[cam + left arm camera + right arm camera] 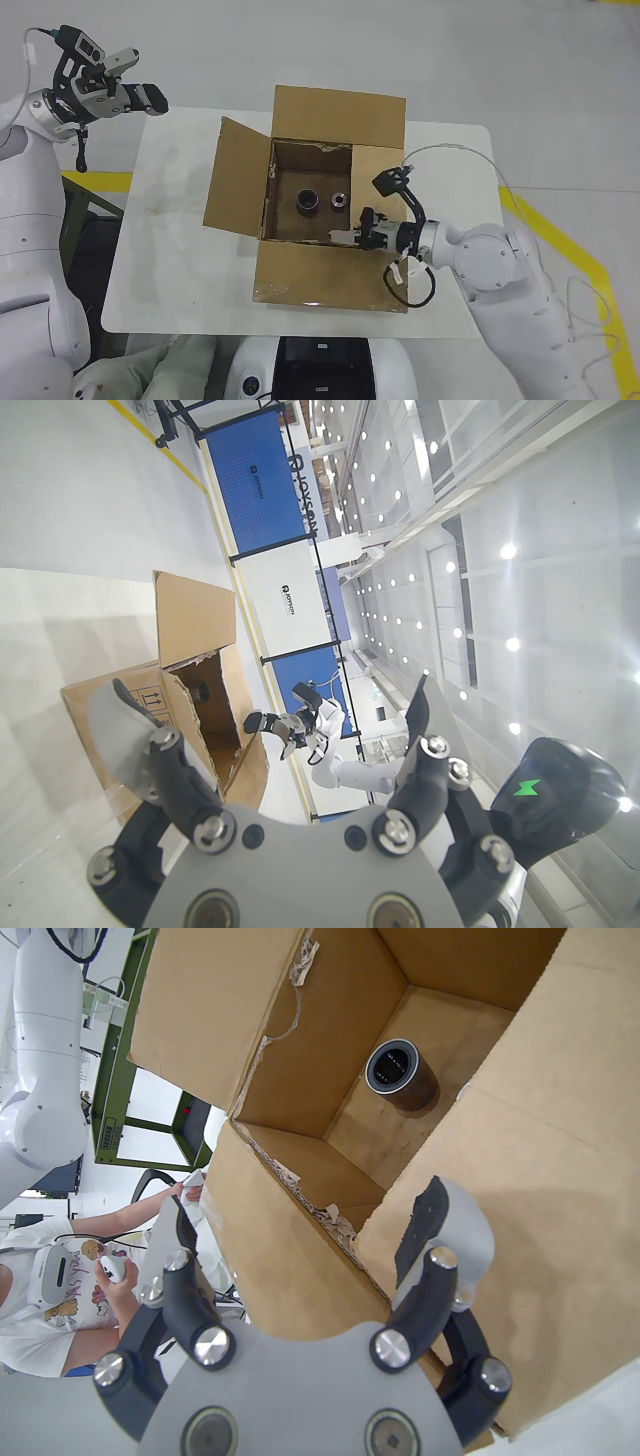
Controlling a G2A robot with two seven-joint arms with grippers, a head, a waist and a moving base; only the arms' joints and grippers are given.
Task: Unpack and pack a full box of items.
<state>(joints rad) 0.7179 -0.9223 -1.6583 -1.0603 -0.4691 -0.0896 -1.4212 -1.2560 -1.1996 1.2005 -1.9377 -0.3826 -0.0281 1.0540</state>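
Your right pincer [305, 1200] gapes empty over the near rim of the open box [330, 275], centred on the counter [170, 230]; a dark cylinder [307, 203] and a smaller piece [339, 199] sit inside. Your left pincer [152, 98], open and empty, hovers at the counter's far-left corner.

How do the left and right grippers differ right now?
The left gripper hangs by the table's far corner, well away from the box; the right gripper sits at the box's near rim. The left gripper aims roughly level, while the right gripper angles down toward the dark cylinder inside. Both are open and empty.
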